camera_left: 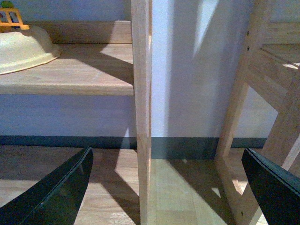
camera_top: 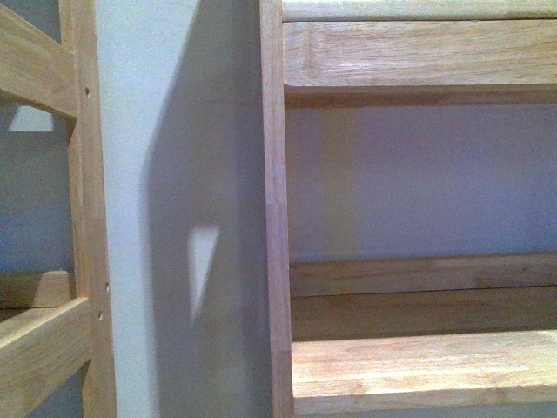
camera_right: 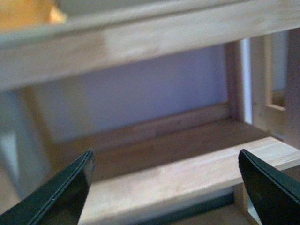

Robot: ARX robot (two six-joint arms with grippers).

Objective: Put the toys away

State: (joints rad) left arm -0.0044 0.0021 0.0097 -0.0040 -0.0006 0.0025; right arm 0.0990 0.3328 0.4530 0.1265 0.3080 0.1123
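Observation:
A blurred orange-yellow shape [camera_right: 23, 14], possibly one of the toys, lies on the upper wooden shelf [camera_right: 140, 42] in the right wrist view; its form cannot be made out. My right gripper [camera_right: 165, 154] is open and empty, facing a lower shelf board [camera_right: 187, 178]. My left gripper [camera_left: 166, 154] is also open and empty, pointing at an upright shelf post [camera_left: 140, 112] with the floor behind it. A small orange-and-green item [camera_left: 11, 16] sits on top of a cream rounded object [camera_left: 23, 49] on a shelf in the left wrist view. Neither gripper appears in the front view.
Two wooden shelf units stand close ahead, the right one [camera_top: 418, 366] with shelf boards, the left one [camera_top: 83, 218] with slanted rails. A pale wall [camera_top: 174, 174] shows in the gap between them. A second frame [camera_left: 262, 93] and wooden floor [camera_left: 187, 192] lie beyond the left gripper.

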